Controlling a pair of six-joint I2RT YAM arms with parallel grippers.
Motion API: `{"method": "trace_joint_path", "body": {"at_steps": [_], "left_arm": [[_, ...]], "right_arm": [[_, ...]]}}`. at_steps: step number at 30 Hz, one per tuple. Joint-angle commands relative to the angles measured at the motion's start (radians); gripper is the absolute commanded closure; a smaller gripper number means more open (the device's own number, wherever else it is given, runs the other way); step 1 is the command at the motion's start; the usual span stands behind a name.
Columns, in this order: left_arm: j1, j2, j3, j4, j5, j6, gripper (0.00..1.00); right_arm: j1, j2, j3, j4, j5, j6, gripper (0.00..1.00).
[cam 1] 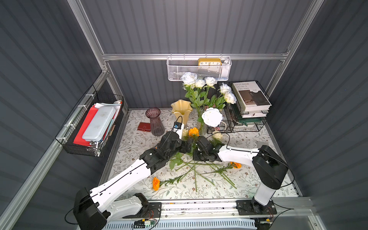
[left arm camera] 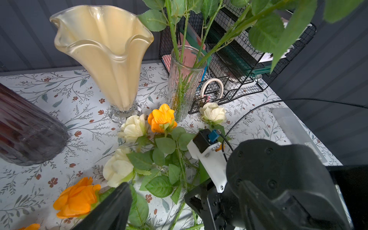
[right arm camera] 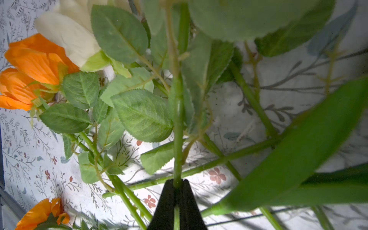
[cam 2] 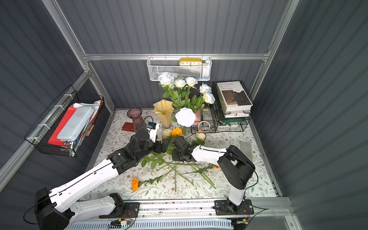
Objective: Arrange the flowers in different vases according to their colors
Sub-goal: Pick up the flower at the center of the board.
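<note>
Your table [cam 1: 258,179] carries the purple vase [cam 1: 155,121] and the cream vase [cam 1: 181,111] side by side at the back. Just beside them, the glass vase [left arm camera: 185,83] holds the white roses [cam 1: 199,82]. The loose flowers [cam 1: 193,132], orange and cream, lie heaped mid-table, stems crossing. Your left end effector [cam 1: 187,146] hovers over the heap, jaws wide, gripping nothing. Your right end effector [right arm camera: 177,185] is clamped on one green stem [right arm camera: 177,119]; its bloom you cannot tell.

Back to front
Behind, in a row: left vase [cam 1: 156,122], middle vase [cam 1: 181,109], right vase [left arm camera: 185,85] holding roses [cam 1: 189,78], rack [cam 1: 251,127] under books [cam 1: 251,95]; in front, loose flowers [cam 1: 193,132] strewn.
</note>
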Motion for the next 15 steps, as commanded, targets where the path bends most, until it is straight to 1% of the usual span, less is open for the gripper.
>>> {"method": "trace_joint_path", "body": {"at_steps": [1,4,7,11,15], "left_arm": [[0.004,-0.005,-0.002,-0.011,-0.015,0.003,0.12],[0.003,-0.001,0.001,-0.010,-0.011,0.005,0.13],[0.003,0.006,0.002,-0.010,-0.022,0.007,0.13],[0.003,0.013,0.007,-0.013,-0.042,0.001,0.13],[0.006,0.011,0.007,-0.025,-0.085,-0.022,0.13]], "right_arm": [[0.009,-0.060,-0.035,0.056,0.087,0.006,1.00],[0.009,-0.103,-0.060,0.115,0.135,-0.028,1.00],[0.007,-0.105,-0.038,0.135,0.170,-0.079,1.00],[0.006,-0.067,0.027,0.124,0.156,-0.140,1.00],[0.007,-0.026,0.061,0.160,0.141,-0.193,1.00]]}}
